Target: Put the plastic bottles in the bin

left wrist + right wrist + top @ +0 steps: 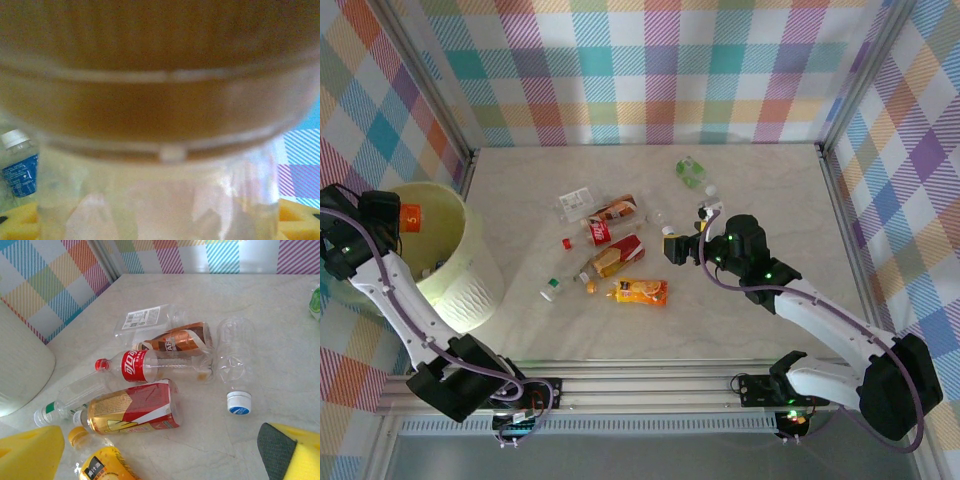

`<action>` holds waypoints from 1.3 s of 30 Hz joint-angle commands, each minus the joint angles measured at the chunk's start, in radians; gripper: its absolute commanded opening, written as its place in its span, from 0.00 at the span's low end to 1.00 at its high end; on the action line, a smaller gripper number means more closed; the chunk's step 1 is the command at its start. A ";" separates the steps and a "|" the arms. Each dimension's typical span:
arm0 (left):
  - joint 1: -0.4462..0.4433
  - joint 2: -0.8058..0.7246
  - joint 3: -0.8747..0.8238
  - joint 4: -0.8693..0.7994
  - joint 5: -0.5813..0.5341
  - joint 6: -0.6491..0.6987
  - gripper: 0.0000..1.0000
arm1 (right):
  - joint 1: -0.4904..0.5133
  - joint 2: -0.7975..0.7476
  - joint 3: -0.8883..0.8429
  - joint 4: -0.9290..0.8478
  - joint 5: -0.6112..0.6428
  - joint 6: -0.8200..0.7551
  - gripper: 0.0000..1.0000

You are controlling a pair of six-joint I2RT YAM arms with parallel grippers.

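Note:
My left gripper [160, 227] hangs over the pale yellow-green bin [470, 270], letting go of a clear bottle with a brown label [160, 100] that spans the gap between its yellow fingertips [17, 222]. A blue-labelled bottle [20, 167] lies inside the bin. My right gripper [165, 460] hovers open and empty over the table, just right of the pile. On the table lie a red-and-gold bottle [132, 407], a red cola bottle [135, 365], a brown-labelled one [180, 337], an orange one [100, 465], and clear ones [235, 355] [150, 320]. A green bottle [692, 172] lies apart at the back.
The bin's wall [20, 365] stands left of the pile. A thin clear bottle with a green neck ring [70, 400] lies nearest it. Checked walls and metal rails [840, 200] enclose the marble table [770, 190], which is bare at right and back.

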 commanded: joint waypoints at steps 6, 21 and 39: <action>0.014 -0.012 0.043 0.014 0.041 -0.045 0.83 | 0.005 -0.015 -0.009 0.003 0.006 0.015 1.00; -0.203 -0.109 0.117 -0.046 -0.088 0.085 0.98 | 0.006 -0.018 -0.022 0.001 0.047 0.066 1.00; -0.776 -0.171 0.116 0.115 -0.035 0.163 1.00 | -0.034 0.026 -0.007 -0.138 0.311 0.303 1.00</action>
